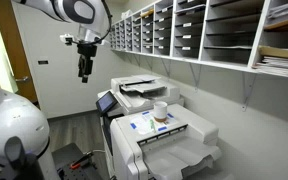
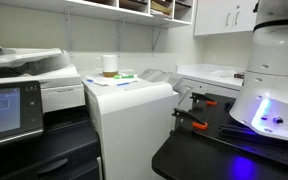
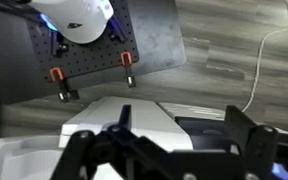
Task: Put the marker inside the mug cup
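Note:
The small white mug cup with a tan base stands upright on top of a large white printer. It also shows in an exterior view. A thin green marker lies on the printer top just beside the mug. My gripper hangs high in the air, well to the side of the printer and far from both. In the wrist view its dark fingers are spread apart with nothing between them. Neither mug nor marker shows in the wrist view.
A second copier stands behind the printer. Wall shelves of paper slots run above. A black perforated board with orange clamps and a white robot base sit near the printer. A cable lies on the floor.

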### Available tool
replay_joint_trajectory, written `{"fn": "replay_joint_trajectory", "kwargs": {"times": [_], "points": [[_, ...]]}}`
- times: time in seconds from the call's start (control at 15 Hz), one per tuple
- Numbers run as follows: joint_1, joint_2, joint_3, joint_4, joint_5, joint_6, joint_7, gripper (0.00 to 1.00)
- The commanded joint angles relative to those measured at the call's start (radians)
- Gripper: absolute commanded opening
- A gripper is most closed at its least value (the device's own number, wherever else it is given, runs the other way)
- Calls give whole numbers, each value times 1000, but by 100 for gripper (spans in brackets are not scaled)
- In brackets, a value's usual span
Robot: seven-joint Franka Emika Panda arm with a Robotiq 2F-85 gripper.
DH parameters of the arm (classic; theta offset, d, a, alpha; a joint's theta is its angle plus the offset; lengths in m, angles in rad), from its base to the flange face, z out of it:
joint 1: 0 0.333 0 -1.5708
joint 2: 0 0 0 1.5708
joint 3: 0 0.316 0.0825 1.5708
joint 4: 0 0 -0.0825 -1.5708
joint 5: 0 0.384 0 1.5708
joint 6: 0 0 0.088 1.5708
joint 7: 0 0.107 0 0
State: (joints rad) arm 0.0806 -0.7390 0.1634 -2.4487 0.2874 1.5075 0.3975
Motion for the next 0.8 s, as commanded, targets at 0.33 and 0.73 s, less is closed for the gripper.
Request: {"fn": "replay_joint_trajectory", "kwargs": {"times": [0.33,0.73], "points": [[-28,51,18,24,-116,11,-132,100],[-48,234,-56,34,-487,191,-416,100]]}}
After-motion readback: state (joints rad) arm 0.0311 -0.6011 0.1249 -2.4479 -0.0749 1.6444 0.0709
